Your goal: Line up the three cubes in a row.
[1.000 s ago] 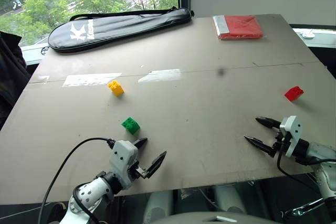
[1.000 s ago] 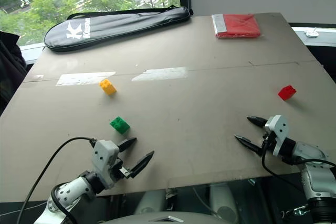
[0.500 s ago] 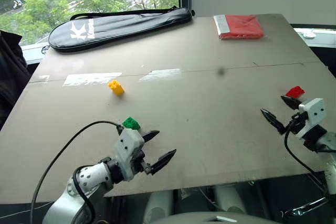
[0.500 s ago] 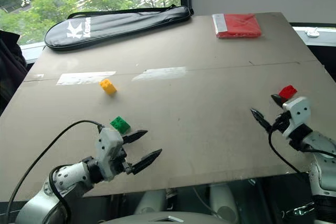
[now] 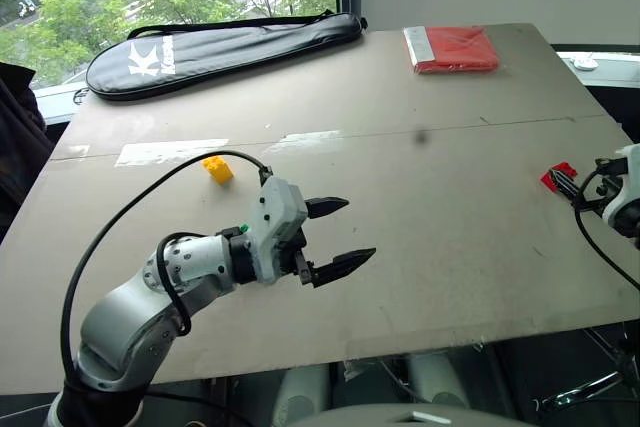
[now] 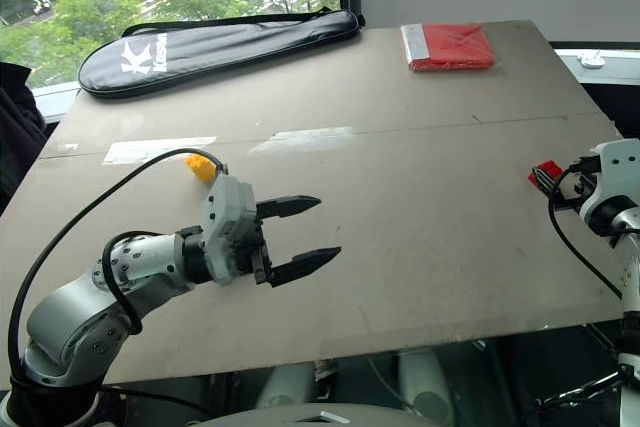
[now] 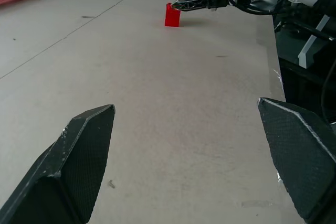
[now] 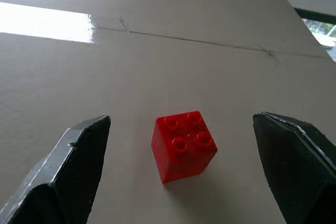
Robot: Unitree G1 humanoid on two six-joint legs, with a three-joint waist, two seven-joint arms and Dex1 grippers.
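Observation:
The yellow cube (image 5: 217, 169) sits left of the table's middle. Only a sliver of the green cube (image 5: 243, 228) shows behind my left wrist. My left gripper (image 5: 358, 229) hangs open above the table's middle, pointing right, with nothing between its fingers. Near the right edge stands the red cube (image 8: 184, 145), studs up. My right gripper (image 8: 181, 118) is open, and the cube lies just ahead of its fingertips, centred between them and untouched. In the left wrist view the red cube (image 7: 172, 15) stands far off with a finger of the right gripper (image 7: 197, 1) beside it.
A black racket bag (image 5: 225, 42) lies along the far left edge. A flat red packet (image 5: 452, 49) rests at the far right. Shiny tape strips (image 5: 170, 152) cross the table (image 5: 430, 277) near the yellow cube. The table's right edge is close behind the red cube.
My left gripper rose and swung right and forward over the table, covering the green cube. My right gripper moved right and forward up to the red cube. Both stayed open.

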